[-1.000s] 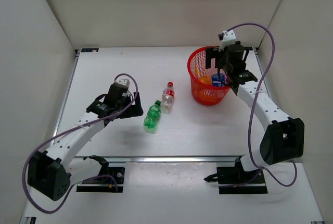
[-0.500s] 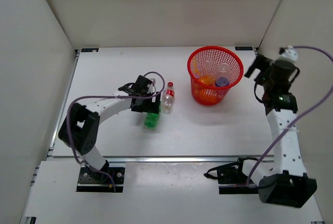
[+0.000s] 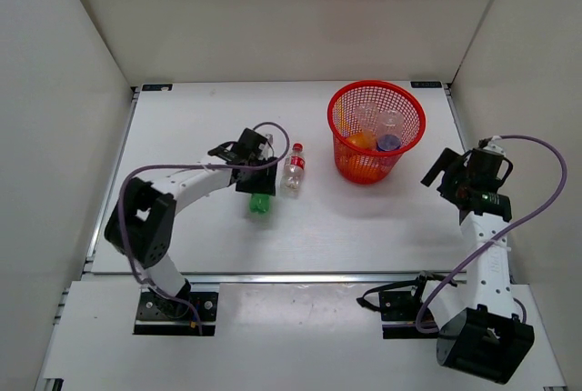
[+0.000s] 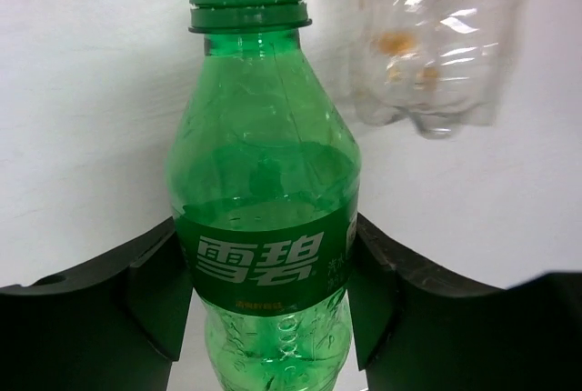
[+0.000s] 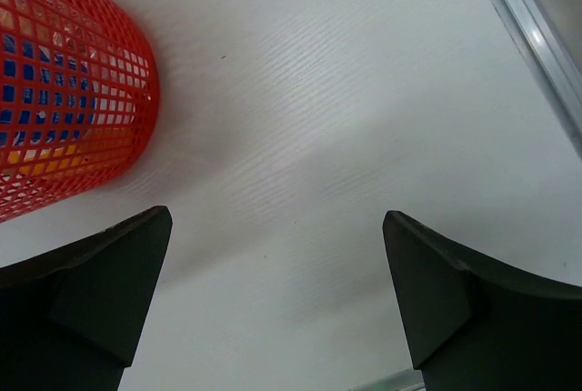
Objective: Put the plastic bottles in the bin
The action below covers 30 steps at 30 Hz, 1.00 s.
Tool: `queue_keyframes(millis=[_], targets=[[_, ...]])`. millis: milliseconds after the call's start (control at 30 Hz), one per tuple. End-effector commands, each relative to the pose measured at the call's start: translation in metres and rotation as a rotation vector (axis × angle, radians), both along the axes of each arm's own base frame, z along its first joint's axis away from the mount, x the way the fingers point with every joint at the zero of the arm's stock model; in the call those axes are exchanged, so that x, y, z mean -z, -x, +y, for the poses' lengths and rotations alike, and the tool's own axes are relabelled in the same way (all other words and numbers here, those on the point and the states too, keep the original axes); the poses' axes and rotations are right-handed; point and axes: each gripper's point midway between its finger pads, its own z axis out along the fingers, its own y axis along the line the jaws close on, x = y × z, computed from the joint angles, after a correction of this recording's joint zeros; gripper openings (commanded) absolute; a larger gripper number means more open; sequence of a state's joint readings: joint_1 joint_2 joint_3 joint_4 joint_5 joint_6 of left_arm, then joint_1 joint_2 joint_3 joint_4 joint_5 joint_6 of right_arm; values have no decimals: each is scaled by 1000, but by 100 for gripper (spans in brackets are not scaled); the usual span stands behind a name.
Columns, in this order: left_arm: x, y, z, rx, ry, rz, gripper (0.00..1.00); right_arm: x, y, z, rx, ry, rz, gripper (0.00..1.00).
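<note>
I was looking down on a white tabletop [image 3: 200, 127] boxed in by plain pale walls [image 3: 273, 18] on the left, far and right sides. A metal rail [image 3: 300, 275] ran along its near edge.

My left claw [image 4: 264, 291] reached in from the left to the middle of the tabletop. It pinched the green bottle [image 4: 264, 182], with one finger pressed against each side of the label. The red-capped clear bottle [image 3: 293, 170] lay just right of it, cap pointing far. I could not tell whether the two bottles touched. The left arm's purple cable [image 3: 284, 141] looped just beside that red cap.

The red mesh bin [image 3: 376, 85] stood upright at the far right, well apart from both loose bottles. Inside it I saw an orange bottle [image 3: 361, 141], a blue-labelled bottle [image 3: 389, 143] and two clear bottles [image 3: 368, 120].

My right claw [image 5: 273, 264] hung spread and empty over bare tabletop, to the right of the bin and nearer than it. In the right wrist view the bin's lattice wall filled the upper left, with blue and orange showing through the mesh. The side rail [image 5: 532, 45] crossed the upper right corner of that view.

Bare white tabletop stretched between the loose bottles and the bin, and also between the bin and the right edge.
</note>
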State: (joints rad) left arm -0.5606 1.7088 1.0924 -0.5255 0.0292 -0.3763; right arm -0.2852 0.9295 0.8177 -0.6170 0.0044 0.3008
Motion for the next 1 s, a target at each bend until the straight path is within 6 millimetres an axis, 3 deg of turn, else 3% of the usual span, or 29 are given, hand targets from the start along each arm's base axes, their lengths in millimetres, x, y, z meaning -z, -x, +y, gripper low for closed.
queue_keyframes(millis=[0, 100, 167, 200, 233, 300, 333, 367, 400, 433, 467, 500, 533, 567, 600, 633, 667, 700, 733, 767, 800, 833, 900, 967], targets=[[-84, -21, 1, -46, 114, -213, 41, 0, 5, 8, 3, -44, -35, 99], [-153, -37, -13, -39, 208, -360, 41, 17, 14, 11, 6, -70, 12, 100], [-210, -52, -34, -21, 295, -475, 41, 23, 15, 14, -4, -76, 28, 99], [-238, -58, -49, 0, 336, -531, 40, 24, 16, 16, -14, -71, 23, 99], [-244, -66, -61, 13, 358, -550, 41, 21, 16, 16, -13, -67, 18, 99], [-297, -75, -97, 47, 459, -648, 41, 18, 18, 14, -9, -46, 19, 99], [-296, -85, -114, 64, 473, -663, 42, 16, 18, 14, -10, -42, 9, 99], [-314, -96, -132, 58, 507, -712, 44, 19, 21, 13, 3, -37, 15, 100], [-345, -95, -148, 67, 558, -766, 44, 20, 23, 16, -6, -38, 16, 99], [-334, -108, -163, 74, 543, -767, 45, 19, 23, 17, -12, -40, 13, 100], [-338, -115, -182, 75, 570, -775, 44, 20, 24, 19, -12, -49, 17, 99], [-360, -115, -193, 80, 616, -802, 43, 20, 27, 21, -22, -47, 20, 99], [-341, -126, -209, 88, 600, -780, 42, 19, 28, 24, -29, -54, 20, 99], [-339, -134, -221, 85, 607, -776, 43, 18, 28, 24, -28, -56, 18, 99], [-355, -135, -223, 83, 626, -798, 43, 18, 31, 24, -24, -52, 21, 99], [-348, -139, -232, 91, 628, -779, 45, 17, 30, 24, -24, -53, 9, 100], [-327, -145, -236, 85, 604, -742, 50, 14, 31, 23, -26, -47, 0, 99], [-324, -142, -243, 102, 609, -737, 61, 14, 32, 22, -19, -45, 3, 99], [-309, -139, -247, 102, 593, -715, 64, 14, 33, 22, -23, -37, 7, 99], [-313, -137, -246, 109, 587, -739, 74, 11, 33, 20, -21, -28, 6, 99], [-304, -132, -248, 120, 561, -735, 82, 8, 31, 20, -26, -22, 0, 99], [-310, -124, -248, 125, 555, -748, 98, 5, 29, 21, -34, -16, -3, 100], [-318, -122, -241, 129, 531, -776, 99, -8, 27, 16, -31, 21, -18, 99], [-342, -109, -235, 157, 565, -795, 98, -29, 22, 16, -50, 65, -53, 100]])
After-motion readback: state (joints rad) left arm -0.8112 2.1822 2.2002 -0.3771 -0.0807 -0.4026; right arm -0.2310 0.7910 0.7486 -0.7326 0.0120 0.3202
